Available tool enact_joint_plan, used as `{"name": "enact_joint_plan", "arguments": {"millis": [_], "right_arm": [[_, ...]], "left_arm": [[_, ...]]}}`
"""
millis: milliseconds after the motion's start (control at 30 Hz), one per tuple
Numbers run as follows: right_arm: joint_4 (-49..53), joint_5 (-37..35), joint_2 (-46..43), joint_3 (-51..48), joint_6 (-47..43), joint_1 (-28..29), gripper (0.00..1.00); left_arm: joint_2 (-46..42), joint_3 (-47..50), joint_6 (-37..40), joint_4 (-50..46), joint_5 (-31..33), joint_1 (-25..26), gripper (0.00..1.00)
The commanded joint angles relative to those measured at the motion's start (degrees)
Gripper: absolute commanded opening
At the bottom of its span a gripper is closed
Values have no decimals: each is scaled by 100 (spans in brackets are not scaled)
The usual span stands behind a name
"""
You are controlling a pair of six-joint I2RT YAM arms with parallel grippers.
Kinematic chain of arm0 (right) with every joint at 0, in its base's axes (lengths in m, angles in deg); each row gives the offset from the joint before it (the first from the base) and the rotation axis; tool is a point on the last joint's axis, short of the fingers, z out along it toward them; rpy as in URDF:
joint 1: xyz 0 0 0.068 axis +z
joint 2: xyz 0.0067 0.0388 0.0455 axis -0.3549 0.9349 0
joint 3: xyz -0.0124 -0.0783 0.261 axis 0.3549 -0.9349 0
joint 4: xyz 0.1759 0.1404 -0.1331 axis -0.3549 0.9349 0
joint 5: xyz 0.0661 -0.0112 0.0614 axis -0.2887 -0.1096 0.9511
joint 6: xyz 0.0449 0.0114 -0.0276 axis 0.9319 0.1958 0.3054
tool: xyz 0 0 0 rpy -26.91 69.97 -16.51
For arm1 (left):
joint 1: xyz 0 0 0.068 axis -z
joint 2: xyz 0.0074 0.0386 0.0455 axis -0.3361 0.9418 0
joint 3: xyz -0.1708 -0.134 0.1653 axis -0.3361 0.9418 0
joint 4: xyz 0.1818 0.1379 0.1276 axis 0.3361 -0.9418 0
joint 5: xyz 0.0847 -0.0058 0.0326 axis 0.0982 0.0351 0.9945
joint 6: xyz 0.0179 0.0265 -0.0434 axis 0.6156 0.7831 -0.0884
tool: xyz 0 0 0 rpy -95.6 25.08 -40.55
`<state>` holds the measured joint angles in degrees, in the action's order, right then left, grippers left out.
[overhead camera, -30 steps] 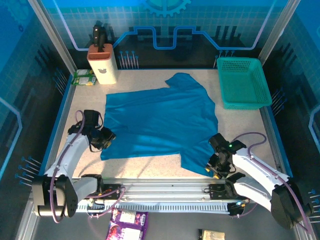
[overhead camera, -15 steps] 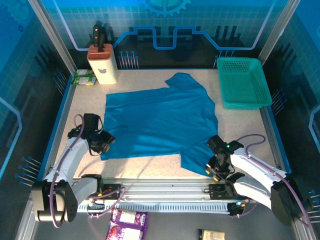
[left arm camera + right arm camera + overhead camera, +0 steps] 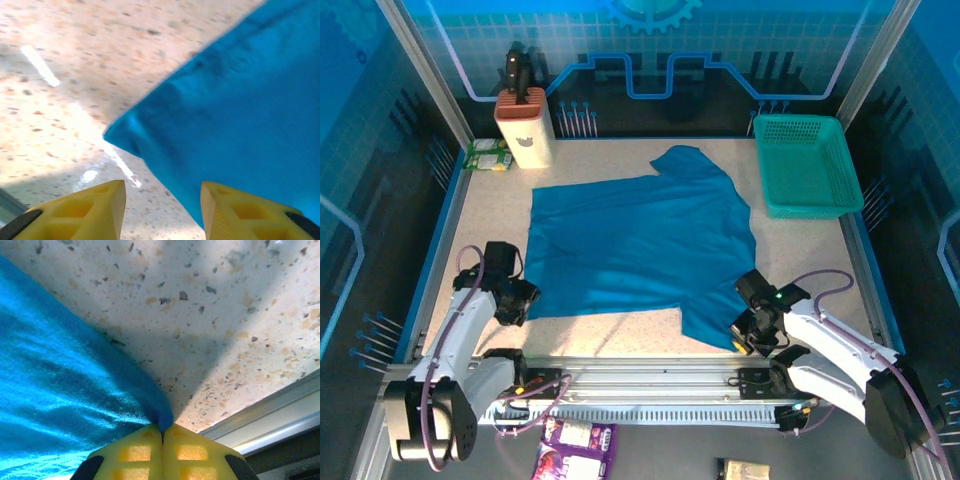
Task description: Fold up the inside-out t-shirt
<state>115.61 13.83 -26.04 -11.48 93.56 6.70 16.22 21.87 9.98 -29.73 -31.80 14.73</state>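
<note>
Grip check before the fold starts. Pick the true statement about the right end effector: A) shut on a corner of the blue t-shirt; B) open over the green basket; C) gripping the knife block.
A: in the right wrist view the right end effector has its jaws pressed together, with a corner of the blue t-shirt pinched at their tips.

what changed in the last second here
The right end effector closed on the near right corner of the t-shirt. The left end effector drew back toward its base, jaws open at the near left corner. The t-shirt and basket lie as before.
</note>
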Motion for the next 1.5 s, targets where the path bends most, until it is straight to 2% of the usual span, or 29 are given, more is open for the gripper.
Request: {"name": "enact_joint_plan", "arguments": {"millis": [0, 167, 367, 567, 800, 1000, 1067, 1200, 1233, 1467], "right_arm": [[103, -104, -35, -34, 47, 25, 0], [125, -117, -35, 39, 16, -14, 0], [187, -121, -44, 135, -50, -48, 0], [230, -103, -101, 174, -59, -68, 0], [286, -129, -133, 216, -34, -95, 0], [286, -150, -132, 278, -62, -131, 0], [274, -142, -141, 297, -85, -139, 0], [380, -234, -361, 508, -222, -163, 0], [465, -329, -507, 586, -271, -166, 0], [1327, -1104, -2090, 1130, -399, -204, 0]], "left_arm": [[20, 134, -178, -514, 324, -248, 43], [132, 372, -14, -95, 37, -426, 41], [514, 608, 123, 670, -358, -551, 28], [805, 580, 281, 931, -404, -625, 26], [403, 327, 359, 575, -43, -626, 31], [915, 339, 455, 805, -25, -639, 32], [1013, 385, 471, 890, -16, -652, 28], [927, 385, 533, 916, -14, -687, 3], [818, 333, 531, 849, -11, -683, 0], [-308, -305, 450, -131, 302, -694, 0]]}}
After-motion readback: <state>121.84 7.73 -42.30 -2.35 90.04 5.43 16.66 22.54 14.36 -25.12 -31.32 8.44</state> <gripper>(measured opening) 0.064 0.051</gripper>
